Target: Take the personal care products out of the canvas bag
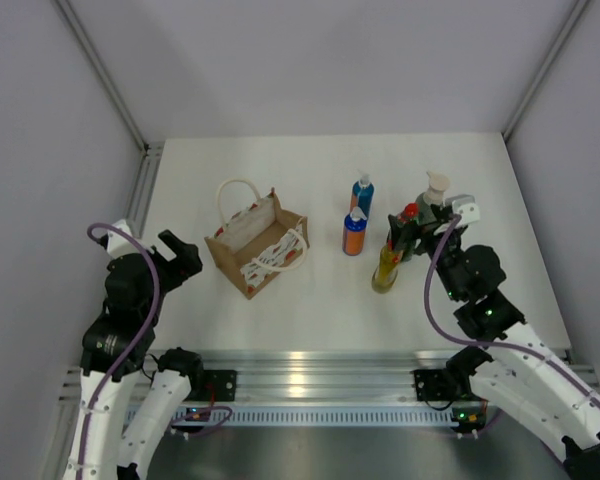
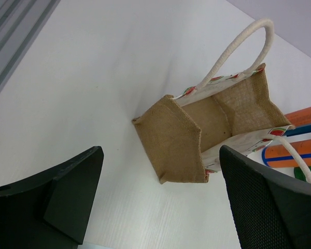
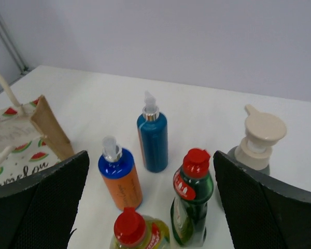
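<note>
The canvas bag (image 1: 258, 245) stands open at centre-left; the left wrist view looks into its bare tan inside (image 2: 207, 122). All five bottles stand to its right: blue (image 1: 363, 192), orange with blue cap (image 1: 355, 233), dark green with red cap (image 1: 409, 213), yellow-green (image 1: 384, 270), and grey-green with a white pump (image 1: 437, 190). My right gripper (image 1: 412, 238) is open just above the dark green bottle (image 3: 192, 199), holding nothing (image 3: 150, 161). My left gripper (image 1: 183, 255) is open and empty, left of the bag (image 2: 160, 155).
White walls and metal frame posts enclose the table (image 1: 320, 320). An aluminium rail (image 1: 310, 365) runs along the near edge. One of the bag's rope handles (image 1: 237, 186) sticks up, the other flops outwards. The orange bottle (image 2: 287, 154) shows past the bag in the left wrist view.
</note>
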{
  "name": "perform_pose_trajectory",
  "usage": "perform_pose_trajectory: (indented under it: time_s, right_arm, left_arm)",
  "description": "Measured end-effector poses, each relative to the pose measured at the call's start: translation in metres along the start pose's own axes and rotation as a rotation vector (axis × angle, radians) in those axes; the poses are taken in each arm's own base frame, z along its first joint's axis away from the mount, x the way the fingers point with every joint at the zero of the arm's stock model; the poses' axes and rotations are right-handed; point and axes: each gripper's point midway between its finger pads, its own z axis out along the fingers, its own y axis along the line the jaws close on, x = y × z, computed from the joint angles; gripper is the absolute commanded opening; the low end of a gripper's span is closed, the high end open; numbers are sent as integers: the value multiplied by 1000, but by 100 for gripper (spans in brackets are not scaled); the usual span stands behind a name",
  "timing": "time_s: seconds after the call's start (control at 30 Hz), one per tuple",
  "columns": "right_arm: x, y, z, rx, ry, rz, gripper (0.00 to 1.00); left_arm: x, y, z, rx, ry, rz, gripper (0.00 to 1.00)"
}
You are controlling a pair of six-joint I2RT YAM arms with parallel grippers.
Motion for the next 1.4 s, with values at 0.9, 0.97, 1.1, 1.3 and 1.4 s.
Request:
perform_pose_trajectory:
  time_s: [0.9,0.97,1.1,1.3,1.4]
  right_arm:
    - [-56,-76,-116,337,268,-57,100]
    - [-59,-80,-125,350,268,-59,100]
    - [-62,-88,-142,377,281,-68,100]
    - [-69,-92,-163,383,263,-46,99]
    - [-73,-95,-169,391,253,-43,100]
  left_arm:
    - [-31,10,-9,-140,62,190,98]
    - [-38,8,-20,-112,28,194,98]
    - [-45,9,-36,-74,-20,197,98]
    - [-42,15,-51,-46,-68,187,98]
    - [-41,18,-57,-38,-87,181,98]
